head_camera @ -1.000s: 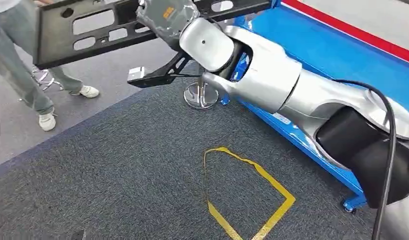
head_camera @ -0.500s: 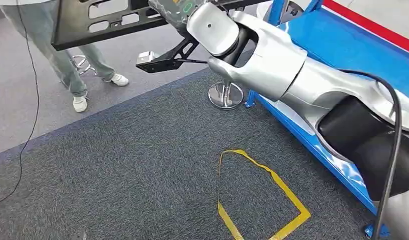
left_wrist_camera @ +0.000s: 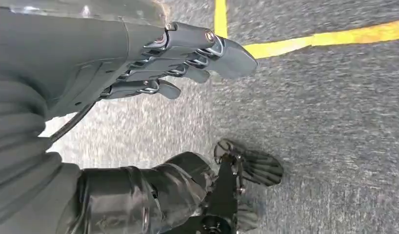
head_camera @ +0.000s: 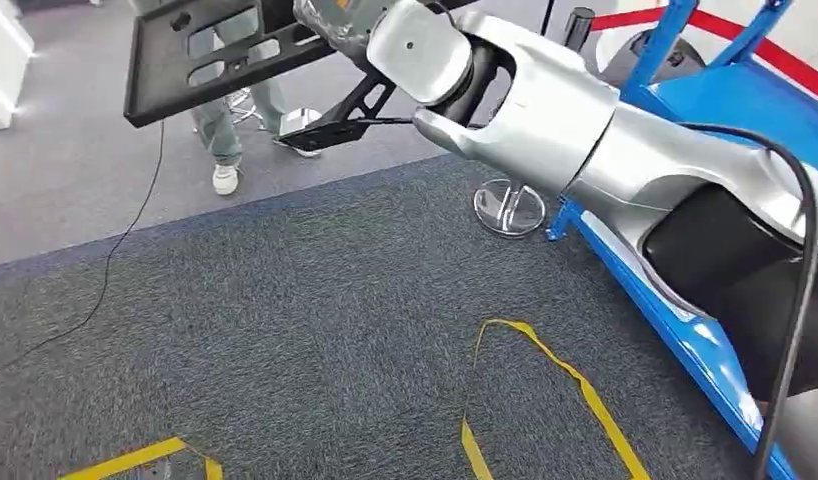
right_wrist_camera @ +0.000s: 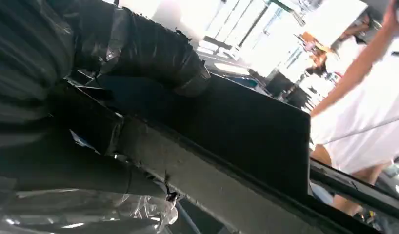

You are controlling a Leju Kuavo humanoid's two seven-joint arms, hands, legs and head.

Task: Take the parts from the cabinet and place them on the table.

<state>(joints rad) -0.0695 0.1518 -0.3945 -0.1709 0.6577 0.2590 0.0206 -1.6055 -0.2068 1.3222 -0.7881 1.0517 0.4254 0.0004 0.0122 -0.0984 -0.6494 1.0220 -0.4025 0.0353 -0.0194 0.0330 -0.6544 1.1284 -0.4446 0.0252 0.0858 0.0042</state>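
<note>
High above the dark grey carpet (head_camera: pixel 285 330), a long black metal part (head_camera: pixel 200 60) with cut-out slots is being held up by the right hand (head_camera: pixel 335 22), at the end of the big silver right arm (head_camera: pixel 545 110). In the right wrist view, the thick thumb (right_wrist_camera: pixel 153 46) is being pressed down on top of the flat black part (right_wrist_camera: pixel 236 131), and the part is being gripped tightly. A smaller black bracket (head_camera: pixel 335 120) is sticking out under the part, just below the hand. The part is being carried in the air, away from the blue cabinet (head_camera: pixel 715 100) on the right. In the left wrist view, the left hand (left_wrist_camera: pixel 183 58) is being hung down over the carpet, with its dark fingers (left_wrist_camera: pixel 227 48) stretched out nearly straight and close together, and nothing is being held in it. Yellow tape lines (head_camera: pixel 545 390) are stuck on the carpet. A person's legs (head_camera: pixel 225 110) in light trousers and white shoes are being seen behind the part, on the lighter grey floor (head_camera: pixel 55 180). A shiny round metal foot (head_camera: pixel 510 208) is standing beside the cabinet.
</note>
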